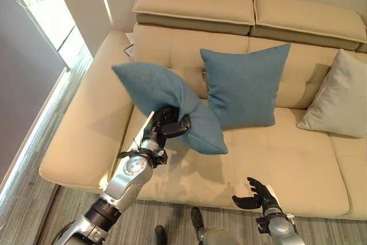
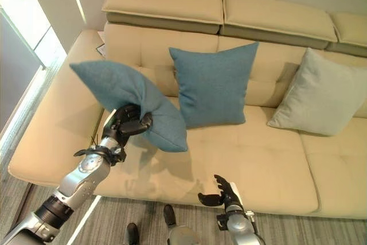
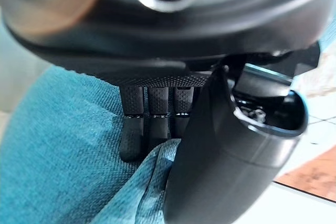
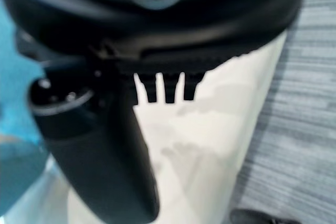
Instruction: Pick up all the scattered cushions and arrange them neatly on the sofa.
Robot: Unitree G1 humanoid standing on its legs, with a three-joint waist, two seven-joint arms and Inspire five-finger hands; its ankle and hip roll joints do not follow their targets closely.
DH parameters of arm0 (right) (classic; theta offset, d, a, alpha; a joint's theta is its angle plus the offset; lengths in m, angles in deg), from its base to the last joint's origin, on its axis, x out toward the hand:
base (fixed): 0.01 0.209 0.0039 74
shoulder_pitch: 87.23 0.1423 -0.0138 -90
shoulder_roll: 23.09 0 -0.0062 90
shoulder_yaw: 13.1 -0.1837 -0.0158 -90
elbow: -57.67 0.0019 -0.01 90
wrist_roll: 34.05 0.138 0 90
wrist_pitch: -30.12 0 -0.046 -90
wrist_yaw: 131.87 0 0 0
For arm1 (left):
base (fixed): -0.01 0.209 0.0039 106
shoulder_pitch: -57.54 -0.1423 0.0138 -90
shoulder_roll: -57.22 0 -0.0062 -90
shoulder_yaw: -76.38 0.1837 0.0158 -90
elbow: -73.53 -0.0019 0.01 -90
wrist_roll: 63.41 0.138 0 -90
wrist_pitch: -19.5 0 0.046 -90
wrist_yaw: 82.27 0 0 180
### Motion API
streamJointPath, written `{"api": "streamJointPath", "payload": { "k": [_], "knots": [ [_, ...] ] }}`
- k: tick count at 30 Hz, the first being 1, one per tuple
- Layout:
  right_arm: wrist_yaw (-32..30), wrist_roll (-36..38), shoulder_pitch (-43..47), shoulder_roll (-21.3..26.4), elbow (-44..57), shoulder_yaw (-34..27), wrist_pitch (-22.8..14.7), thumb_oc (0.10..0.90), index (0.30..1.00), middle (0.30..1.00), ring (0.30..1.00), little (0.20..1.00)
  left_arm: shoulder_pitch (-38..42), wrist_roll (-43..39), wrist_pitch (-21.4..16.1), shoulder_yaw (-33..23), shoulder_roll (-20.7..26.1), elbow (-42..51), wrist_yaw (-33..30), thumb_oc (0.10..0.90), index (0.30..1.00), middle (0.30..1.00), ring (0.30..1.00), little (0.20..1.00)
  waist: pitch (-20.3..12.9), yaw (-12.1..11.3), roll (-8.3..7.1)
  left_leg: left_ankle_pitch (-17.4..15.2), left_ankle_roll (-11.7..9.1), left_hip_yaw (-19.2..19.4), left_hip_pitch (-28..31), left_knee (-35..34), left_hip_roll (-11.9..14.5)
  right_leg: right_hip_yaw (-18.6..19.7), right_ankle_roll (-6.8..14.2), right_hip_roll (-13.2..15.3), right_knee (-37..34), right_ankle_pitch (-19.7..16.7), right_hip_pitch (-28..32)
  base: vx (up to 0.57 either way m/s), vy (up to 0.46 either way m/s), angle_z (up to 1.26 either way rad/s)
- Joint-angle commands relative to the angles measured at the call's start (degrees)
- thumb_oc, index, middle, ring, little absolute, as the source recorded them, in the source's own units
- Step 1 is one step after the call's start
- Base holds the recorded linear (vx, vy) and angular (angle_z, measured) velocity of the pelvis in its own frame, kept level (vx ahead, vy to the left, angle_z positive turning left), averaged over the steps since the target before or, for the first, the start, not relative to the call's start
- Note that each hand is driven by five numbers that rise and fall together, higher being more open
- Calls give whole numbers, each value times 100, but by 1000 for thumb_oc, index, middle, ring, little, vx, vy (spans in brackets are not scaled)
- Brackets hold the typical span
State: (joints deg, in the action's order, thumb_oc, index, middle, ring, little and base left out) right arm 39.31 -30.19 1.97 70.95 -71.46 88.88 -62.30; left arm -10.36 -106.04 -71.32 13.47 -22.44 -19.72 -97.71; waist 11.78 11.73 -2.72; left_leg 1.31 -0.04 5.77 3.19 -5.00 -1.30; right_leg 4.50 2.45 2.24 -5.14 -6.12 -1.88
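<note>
A blue cushion (image 1: 163, 98) hangs in the air over the left seat of the beige sofa (image 1: 287, 164). My left hand (image 1: 168, 123) is shut on its lower edge, fingers and thumb pinching the blue cloth (image 3: 68, 150). A second blue cushion (image 1: 243, 84) stands upright against the sofa's backrest in the middle. A pale grey cushion (image 1: 338, 96) leans on the backrest at the right. My right hand (image 1: 256, 194) hovers low at the sofa's front edge, fingers relaxed and holding nothing.
The sofa's left armrest (image 1: 94, 119) is wide and bare. Grey striped carpet (image 1: 166, 222) runs along the sofa's front. A bright window wall (image 1: 40, 4) stands at the far left.
</note>
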Motion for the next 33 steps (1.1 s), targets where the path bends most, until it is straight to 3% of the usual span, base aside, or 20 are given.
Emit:
{"api": "streamJointPath", "payload": {
  "k": [1,10,15,18,21,27,33],
  "knots": [
    [-49,168,134,420,229,-98,-252,800,900,900,900,900,1572,26,-1145,140,-326,1225,732,400,300,300,300,300,-930,-60,-18,-725,-50,-8,-207,564,-32,173,447,-149,823,872,-129,3,61,-11],
    [-3,146,123,513,416,-121,-293,800,900,900,900,900,1866,-297,-1329,168,61,1700,960,400,300,300,300,300,-1020,-104,-18,-753,13,20,-45,440,-73,200,516,-109,842,874,-79,10,34,-2],
    [-381,-155,112,494,286,-322,-231,800,900,900,900,900,2267,-404,-1322,315,603,1692,1050,400,300,300,300,300,-1089,-75,84,-711,15,43,20,306,-77,192,545,-104,831,877,-66,0,0,0],
    [-690,176,79,429,236,-809,-229,800,900,900,900,900,2465,-384,-1333,366,1044,1687,1149,400,300,300,300,300,-1142,34,205,-682,11,52,105,183,-87,217,554,-100,807,888,-44,0,0,0],
    [-776,306,10,467,346,-1025,-229,800,900,900,900,900,2453,-370,-1334,381,1176,1693,1235,400,300,300,300,300,-1160,95,254,-666,4,69,130,138,-89,208,559,-91,785,895,-28,0,0,0],
    [-954,841,-159,467,381,-1602,-305,800,900,900,900,900,2299,-404,-1199,581,808,1612,1464,400,300,300,300,300,-1172,331,375,-634,-2,142,154,58,-86,224,575,-91,783,892,-59,-4,-1,-1],
    [-261,2309,161,275,274,-1590,-597,800,900,900,900,900,2047,-449,-1088,591,465,1436,1693,400,300,300,300,300,-1125,492,508,-628,21,351,150,31,-70,417,588,-145,862,864,-203,-24,-4,-22]
  ]
}}
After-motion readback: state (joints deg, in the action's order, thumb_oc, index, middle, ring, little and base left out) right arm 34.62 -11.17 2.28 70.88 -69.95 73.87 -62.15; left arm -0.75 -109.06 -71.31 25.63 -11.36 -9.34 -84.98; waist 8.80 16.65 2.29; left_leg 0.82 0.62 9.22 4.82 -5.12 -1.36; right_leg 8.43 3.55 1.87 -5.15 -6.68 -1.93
